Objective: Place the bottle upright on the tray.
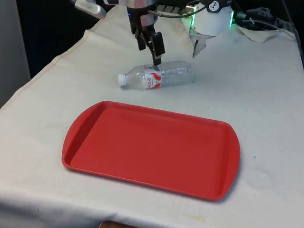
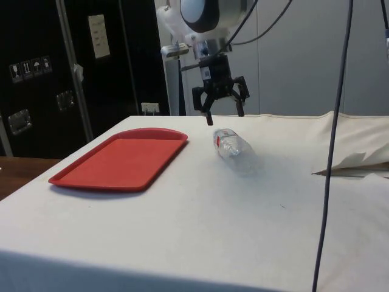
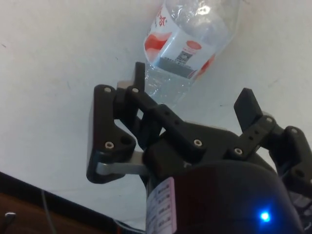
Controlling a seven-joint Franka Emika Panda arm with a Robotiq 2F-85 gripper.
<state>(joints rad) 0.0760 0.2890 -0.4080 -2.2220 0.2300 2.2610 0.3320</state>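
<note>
A clear plastic bottle (image 1: 157,76) with a red-and-white label and a white cap lies on its side on the white cloth, cap towards the front view's left. My gripper (image 1: 150,50) hangs open just above its middle, fingers apart and holding nothing. The side view has the gripper (image 2: 225,114) a short way over the bottle (image 2: 231,145). In the wrist view the bottle (image 3: 187,44) lies beyond the spread fingers of the gripper (image 3: 194,87). The red tray (image 1: 85,126) lies flat and bare on the near side of the bottle, also seen from the side as the tray (image 2: 121,161).
Cables and a bunched fold of cloth (image 1: 261,27) lie at the table's far end near the robot base. A dark cable (image 2: 331,152) hangs down across the side view. The table's edge runs close to the tray's near side.
</note>
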